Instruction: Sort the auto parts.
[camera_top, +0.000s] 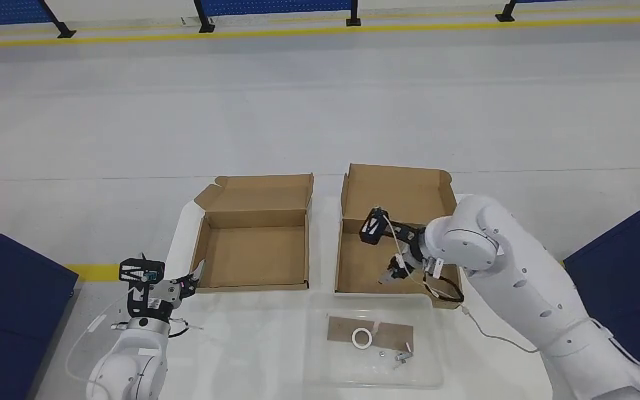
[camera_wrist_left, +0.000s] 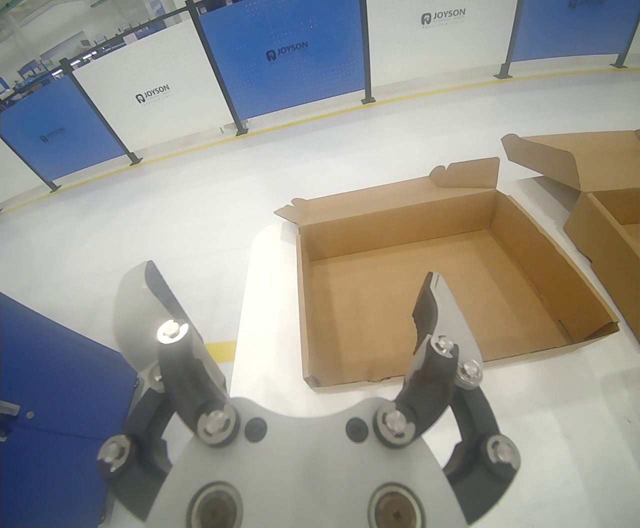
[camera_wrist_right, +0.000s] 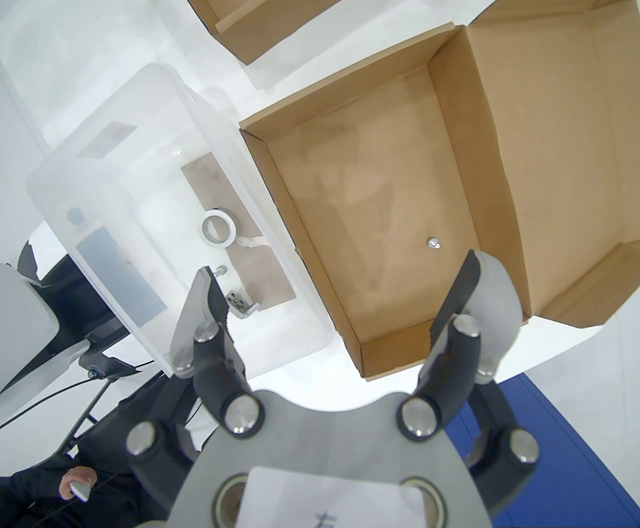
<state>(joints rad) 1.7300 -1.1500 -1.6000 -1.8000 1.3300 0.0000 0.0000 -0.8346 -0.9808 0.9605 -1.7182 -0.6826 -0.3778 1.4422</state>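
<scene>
1. Table (camera_top: 250, 330): white top with rounded far-left corner; it carries three containers
2. Left cardboard box (camera_top: 255, 255): shallow, open, on the far-left part of the top; its lid flap is folded back on the far side
3. Right cardboard box (camera_top: 355, 268): same kind, just beside the left box with a narrow strip of table between them; its lid is also folded back to the far side
4. Clear plastic bin (camera_top: 425, 340): low and rectangular, on the near-right part of the top, just beside the near wall of the right cardboard box
</scene>
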